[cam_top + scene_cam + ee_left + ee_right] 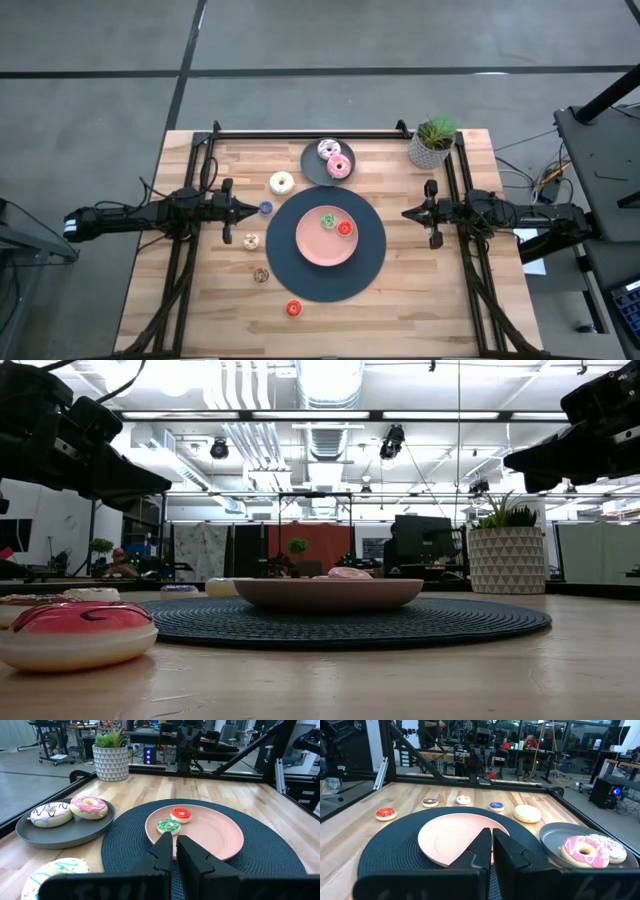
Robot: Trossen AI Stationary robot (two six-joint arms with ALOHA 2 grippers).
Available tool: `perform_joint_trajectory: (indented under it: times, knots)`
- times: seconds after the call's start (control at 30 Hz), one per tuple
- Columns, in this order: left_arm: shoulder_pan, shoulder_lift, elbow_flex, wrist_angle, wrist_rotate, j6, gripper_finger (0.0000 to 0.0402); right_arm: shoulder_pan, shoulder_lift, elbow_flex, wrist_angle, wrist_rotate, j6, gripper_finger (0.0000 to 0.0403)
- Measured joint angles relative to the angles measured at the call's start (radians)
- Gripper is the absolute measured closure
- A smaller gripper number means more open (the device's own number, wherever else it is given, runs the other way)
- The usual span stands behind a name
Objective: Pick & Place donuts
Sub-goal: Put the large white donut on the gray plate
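Both grippers hover shut above the table and hold nothing. My left gripper is left of the pink plate; my right gripper is right of it. A tiny green donut and a tiny red one lie flat on the pink plate. A pink donut and a white-pink sprinkled one lie on the dark grey plate. Flat on the wood lie the cream donut and the tiny blue, tan, brown and red ones.
The pink plate sits on a round dark woven mat. A potted plant stands at the far right corner. Black frame rails run along the far edge and both sides. Bare wood shows near the table's near edge and on the right.
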Motion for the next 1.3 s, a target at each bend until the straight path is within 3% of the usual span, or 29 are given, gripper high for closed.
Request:
perform_joint_trajectory:
  times: [1.3]
  knots:
    - [0.0, 0.0, 0.0, 0.0, 0.0, 0.0, 0.0401, 0.0, -0.078, 0.0, 0.0, 0.0, 0.0, 0.0394]
